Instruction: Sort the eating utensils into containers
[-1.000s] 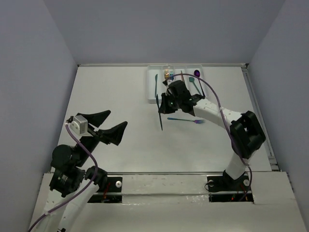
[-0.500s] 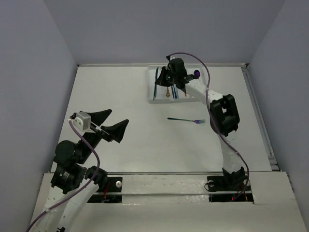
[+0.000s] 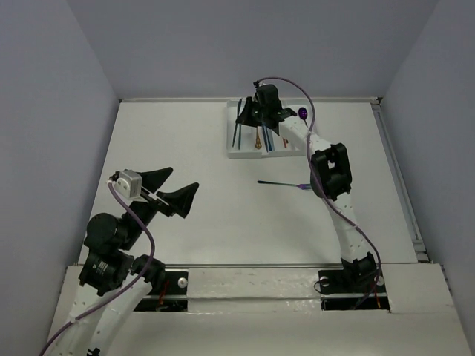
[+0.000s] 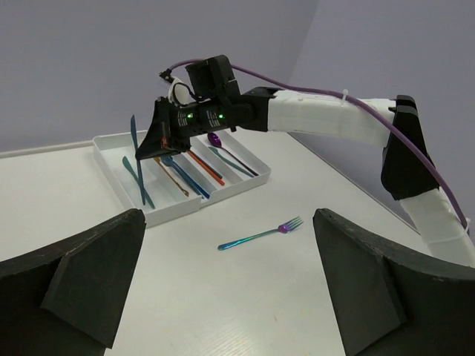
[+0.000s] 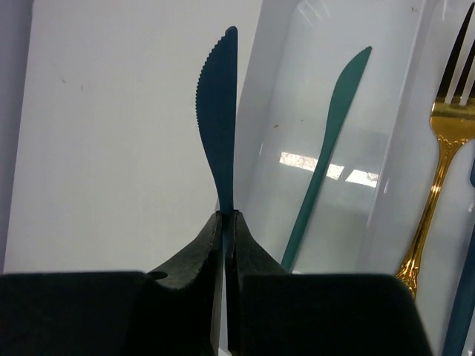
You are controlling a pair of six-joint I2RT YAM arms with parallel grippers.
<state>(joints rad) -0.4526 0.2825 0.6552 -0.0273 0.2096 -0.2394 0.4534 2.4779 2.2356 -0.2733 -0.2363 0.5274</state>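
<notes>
My right gripper (image 5: pixel 228 216) is shut on the handle of a dark teal knife (image 5: pixel 219 119), blade pointing away. It holds the knife over the left edge of the white tray (image 5: pixel 249 152), the containers. In the left compartment lies a teal knife (image 5: pixel 330 141), and beside it a gold fork (image 5: pixel 438 163). From above, the right gripper (image 3: pixel 247 119) hangs over the tray (image 3: pixel 241 153) at the table's far side. A blue-purple fork (image 3: pixel 286 183) lies on the table in front of the tray. My left gripper (image 3: pixel 178 185) hovers open and empty at the near left.
In the left wrist view the tray (image 4: pixel 174 211) also holds a red-orange stick (image 4: pixel 204 165), a purple spoon (image 4: pixel 214 139) and blue pieces. The right arm (image 3: pixel 326 174) stretches over the table's right half. Grey walls close the far and side edges.
The right arm has carried the teal knife from above the table's middle back to the tray's left side. The left arm has barely shifted.
</notes>
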